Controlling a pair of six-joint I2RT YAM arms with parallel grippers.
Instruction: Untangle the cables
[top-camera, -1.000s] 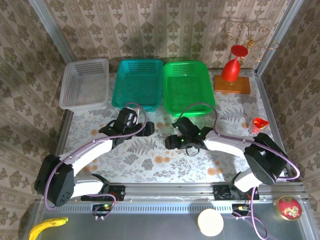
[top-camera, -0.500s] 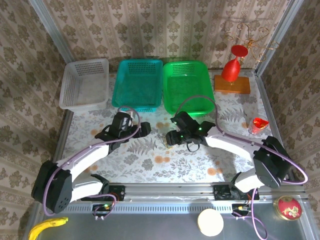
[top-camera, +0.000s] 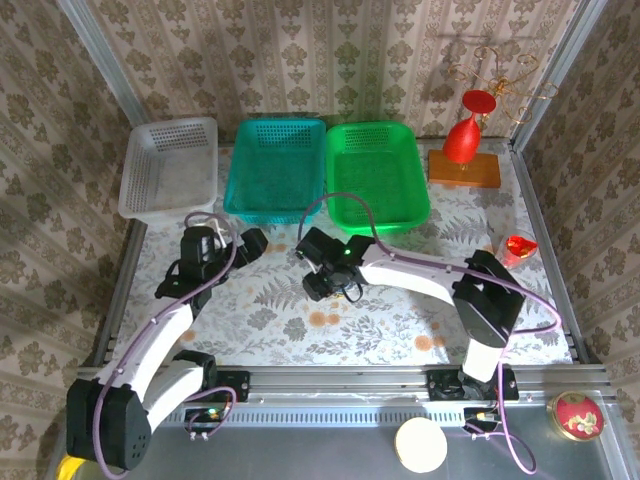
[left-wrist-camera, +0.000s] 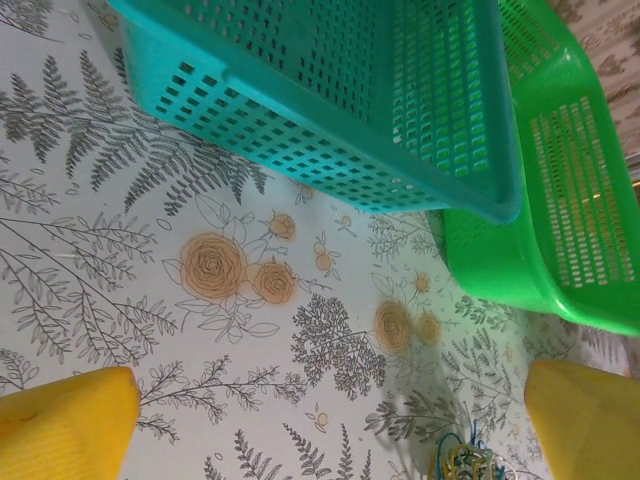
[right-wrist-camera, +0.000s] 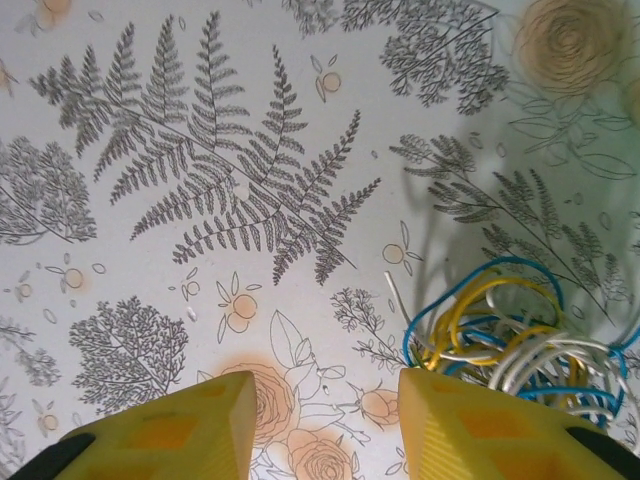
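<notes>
Teal basket (left-wrist-camera: 330, 90) and green basket (left-wrist-camera: 560, 200) stood behind; cables (right-wrist-camera: 500, 335) lay in a roundish coil on the surface (right-wrist-camera: 150, 300), long axis unclear, just beside the spread right hand (right-wrist-camera: 325, 390); left hand (left-wrist-camera: 325, 385) spread too.

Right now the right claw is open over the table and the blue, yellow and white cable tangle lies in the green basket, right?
No. The right claw is open over the table, but the cable tangle lies on the table itself, not in the green basket; the right wrist view shows it.
</notes>
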